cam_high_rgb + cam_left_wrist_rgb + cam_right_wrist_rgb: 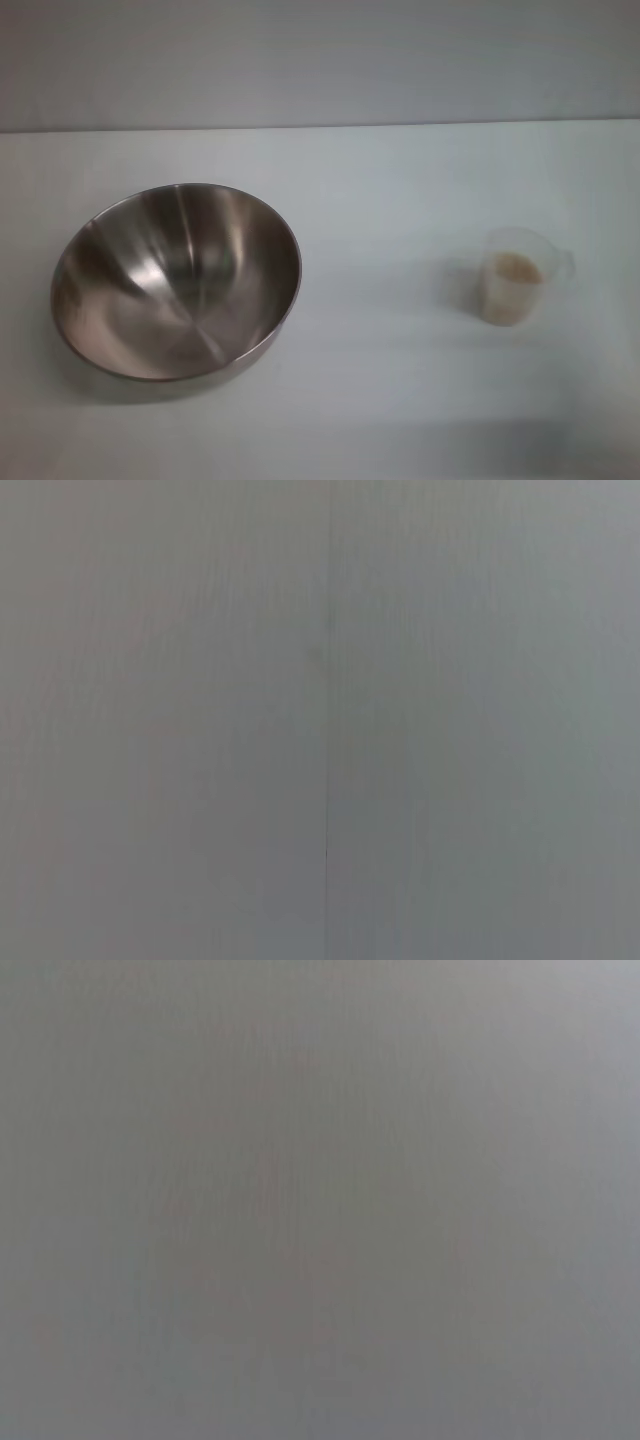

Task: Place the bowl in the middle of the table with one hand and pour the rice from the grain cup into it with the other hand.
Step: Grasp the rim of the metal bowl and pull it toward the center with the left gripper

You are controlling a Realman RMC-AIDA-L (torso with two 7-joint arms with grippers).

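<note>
The large steel bowl [177, 281] sits on the white table [380, 400] at the left of the head view, empty, shiny inside. The small clear grain cup [513, 273] stands upright at the right, its handle pointing right, with pale beige rice [512, 268] inside. Neither gripper nor arm shows in the head view. Both wrist views show only a plain grey surface, with none of the task's things in them.
The table's far edge [320, 126] runs across the back, with a plain grey wall behind it. A stretch of bare white tabletop lies between the bowl and the cup.
</note>
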